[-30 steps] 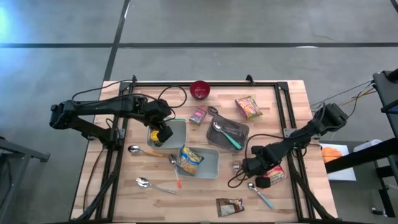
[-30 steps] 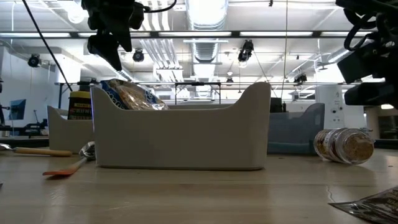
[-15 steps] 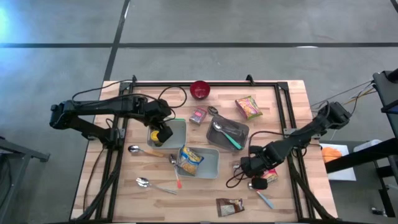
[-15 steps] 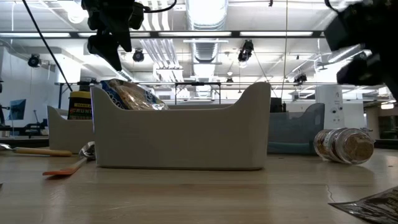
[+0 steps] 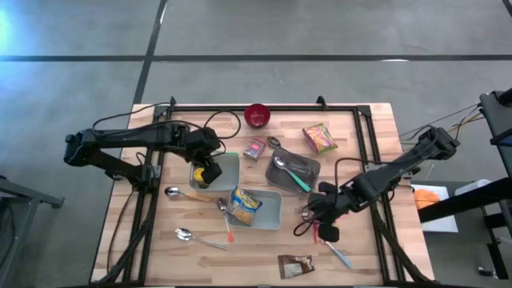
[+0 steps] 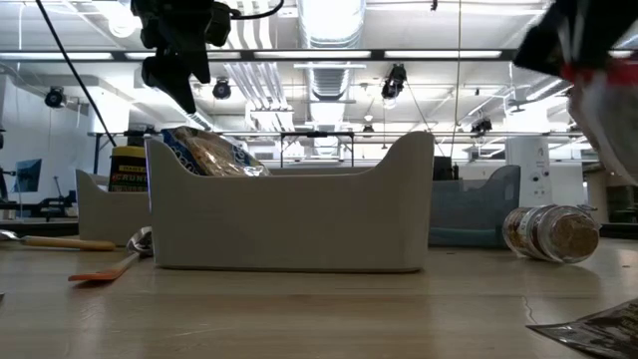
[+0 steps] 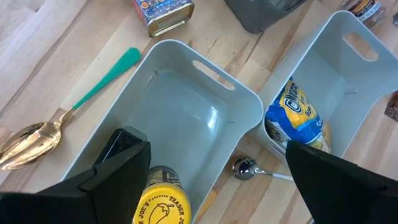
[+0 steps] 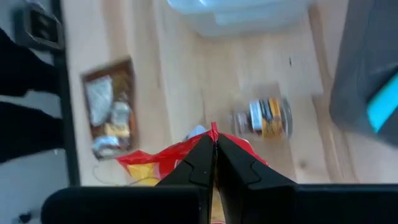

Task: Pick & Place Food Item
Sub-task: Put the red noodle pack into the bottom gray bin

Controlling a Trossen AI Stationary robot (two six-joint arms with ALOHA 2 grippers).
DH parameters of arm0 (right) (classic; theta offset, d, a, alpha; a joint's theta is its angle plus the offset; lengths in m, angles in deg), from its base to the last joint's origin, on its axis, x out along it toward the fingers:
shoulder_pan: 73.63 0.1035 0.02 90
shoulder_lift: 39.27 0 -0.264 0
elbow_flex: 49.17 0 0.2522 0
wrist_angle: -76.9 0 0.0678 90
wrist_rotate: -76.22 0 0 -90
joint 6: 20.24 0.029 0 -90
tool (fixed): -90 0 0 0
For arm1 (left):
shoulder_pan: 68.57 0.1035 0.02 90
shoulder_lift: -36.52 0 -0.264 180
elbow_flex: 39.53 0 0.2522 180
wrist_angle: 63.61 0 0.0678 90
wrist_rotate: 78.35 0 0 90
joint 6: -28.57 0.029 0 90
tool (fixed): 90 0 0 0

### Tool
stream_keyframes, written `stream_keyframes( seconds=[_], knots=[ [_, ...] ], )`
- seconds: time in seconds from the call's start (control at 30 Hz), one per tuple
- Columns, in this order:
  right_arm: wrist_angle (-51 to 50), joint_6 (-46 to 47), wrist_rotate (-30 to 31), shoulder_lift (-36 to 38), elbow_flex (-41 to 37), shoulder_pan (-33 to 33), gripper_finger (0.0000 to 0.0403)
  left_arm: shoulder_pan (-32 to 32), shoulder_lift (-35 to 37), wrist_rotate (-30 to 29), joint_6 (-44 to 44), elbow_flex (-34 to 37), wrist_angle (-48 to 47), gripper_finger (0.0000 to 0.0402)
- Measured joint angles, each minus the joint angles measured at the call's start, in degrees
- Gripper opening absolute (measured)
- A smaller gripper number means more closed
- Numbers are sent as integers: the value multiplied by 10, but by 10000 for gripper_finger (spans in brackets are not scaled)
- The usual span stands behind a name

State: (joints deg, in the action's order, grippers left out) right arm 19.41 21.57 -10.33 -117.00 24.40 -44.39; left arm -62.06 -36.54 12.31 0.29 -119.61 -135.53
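your right gripper [image 8: 214,146] is pinched on the red snack bag [image 8: 149,163], lifted; the white bin [image 5: 270,210] lies toward nine o'clock. left gripper [image 7: 211,180] hangs spread above the yellow-lidded jar [image 7: 163,207].

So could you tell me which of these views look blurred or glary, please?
Right wrist view: motion-blurred; the small glass spice jar and red snack packet in the shut right hand are smeared. Low view: the packet streaks at the right edge, and ceiling lights glare. High view: bright patch at upper left. Left wrist view: sharp.
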Motion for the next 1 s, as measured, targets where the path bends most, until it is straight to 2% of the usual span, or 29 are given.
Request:
stream_keyframes(
  seconds=[0.33,0.53,0.87,1.0],
  knots=[
    [6,-47,71,-3,105,0,8,0,0,0,10,0,0,378],
    [73,-79,130,-3,146,-6,8,0,0,0,10,0,0,378],
    [239,-99,132,-19,133,-68,8,-1,2,0,19,0,0,378],
    [299,-96,111,-43,120,-89,8,-1,2,0,25,0,0,378]
  ],
)
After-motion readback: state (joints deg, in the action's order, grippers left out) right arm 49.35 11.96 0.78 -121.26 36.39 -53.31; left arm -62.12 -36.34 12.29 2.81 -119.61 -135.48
